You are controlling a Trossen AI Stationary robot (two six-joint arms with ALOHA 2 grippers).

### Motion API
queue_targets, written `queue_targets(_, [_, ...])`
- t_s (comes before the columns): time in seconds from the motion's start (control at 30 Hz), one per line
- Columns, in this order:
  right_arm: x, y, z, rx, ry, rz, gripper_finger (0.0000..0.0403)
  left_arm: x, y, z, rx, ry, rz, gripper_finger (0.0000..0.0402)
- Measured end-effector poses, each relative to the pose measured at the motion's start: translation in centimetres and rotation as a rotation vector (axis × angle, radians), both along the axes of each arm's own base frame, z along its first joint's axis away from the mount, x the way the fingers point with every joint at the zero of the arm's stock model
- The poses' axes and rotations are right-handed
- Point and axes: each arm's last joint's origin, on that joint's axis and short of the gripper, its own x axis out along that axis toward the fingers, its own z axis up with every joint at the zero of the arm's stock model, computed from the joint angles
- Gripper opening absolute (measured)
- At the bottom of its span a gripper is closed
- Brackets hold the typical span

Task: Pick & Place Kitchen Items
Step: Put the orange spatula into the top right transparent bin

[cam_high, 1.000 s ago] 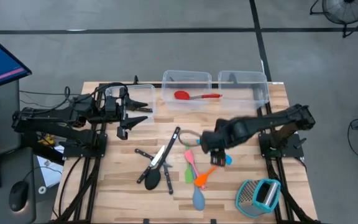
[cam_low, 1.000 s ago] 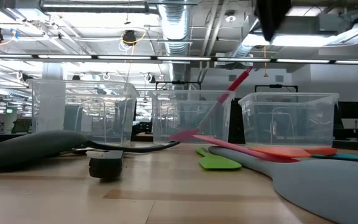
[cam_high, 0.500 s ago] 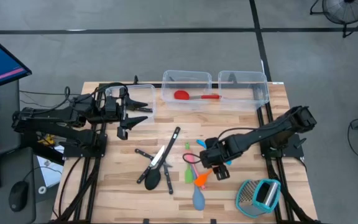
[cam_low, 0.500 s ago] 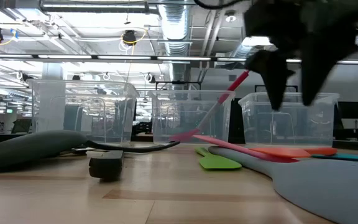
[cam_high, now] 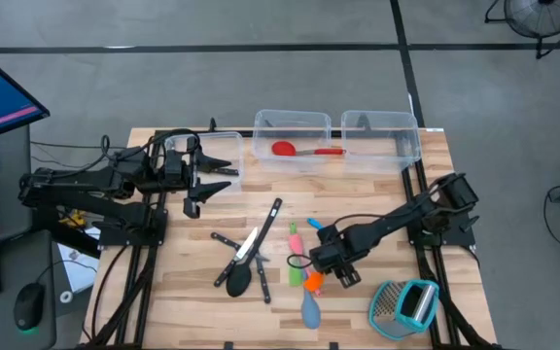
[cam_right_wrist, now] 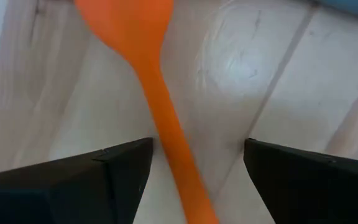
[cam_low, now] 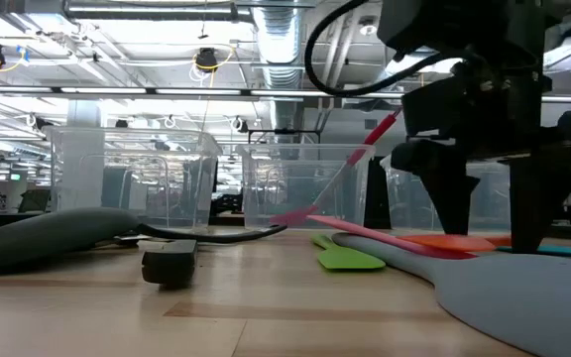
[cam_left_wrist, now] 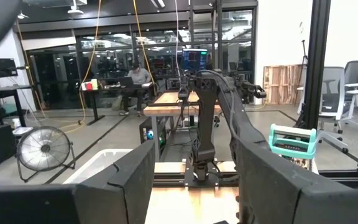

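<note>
Surface: wooden table [cam_high: 377,194], three clear bins [cam_high: 292,139] along its far edge.
Right gripper [cam_high: 327,264]: lowered at the orange spatula [cam_right_wrist: 148,68], fingers apart, one either side of its handle, not touching.
Left gripper [cam_high: 224,167]: parked beside the bins, fingers spread, empty.
Red spoon [cam_high: 304,150]: in the middle bin.
Knives and black spoon [cam_high: 240,280]: left of the orange spatula.
Grater [cam_high: 405,304]: right of it, near the table's front.

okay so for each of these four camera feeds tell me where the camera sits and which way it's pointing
High: overhead, straight down; both arms, table.
Low: table height, level across toward the bins; right gripper over the orange spatula.
Left wrist: on the left arm, facing across to the right arm; open fingers.
Right wrist: on the right arm, looking down; open fingers straddle the orange spatula.
Shared: high and right wrist both show the orange spatula.
</note>
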Motion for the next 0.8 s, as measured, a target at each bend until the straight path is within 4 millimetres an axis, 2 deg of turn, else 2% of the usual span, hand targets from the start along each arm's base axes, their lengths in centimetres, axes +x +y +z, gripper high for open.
queue_targets(0.1, [0.0, 0.0, -0.6, -0.03, 0.02, -0.02, 0.0237, 0.0, 0.0, 0.0, 0.0, 0.0, 0.0, 0.0204])
queue_targets(0.17, [0.0, 0.0, -0.7, -0.029, 0.023, -0.038, 0.0208, 0.0, 0.0, 0.0, 0.0, 0.0, -0.001, 0.0204])
queue_targets(0.4, [0.1, -0.6, -0.3, 0.043, 0.038, -0.094, 0.0032, 0.0, 0.0, 0.0, 0.001, 0.0, -0.001, 0.0204])
queue_targets(0.63, [0.4, -0.6, -0.1, 0.046, 0.021, -0.138, 0.0028, 0.0, 0.0, -0.1, 0.003, 0.008, -0.002, 0.0204])
queue_targets(0.8, [1.0, -1.2, 2.0, -0.006, -0.084, -0.167, 0.0025, 0.0, 0.1, -0.7, 0.03, 0.064, 0.031, 0.0181])
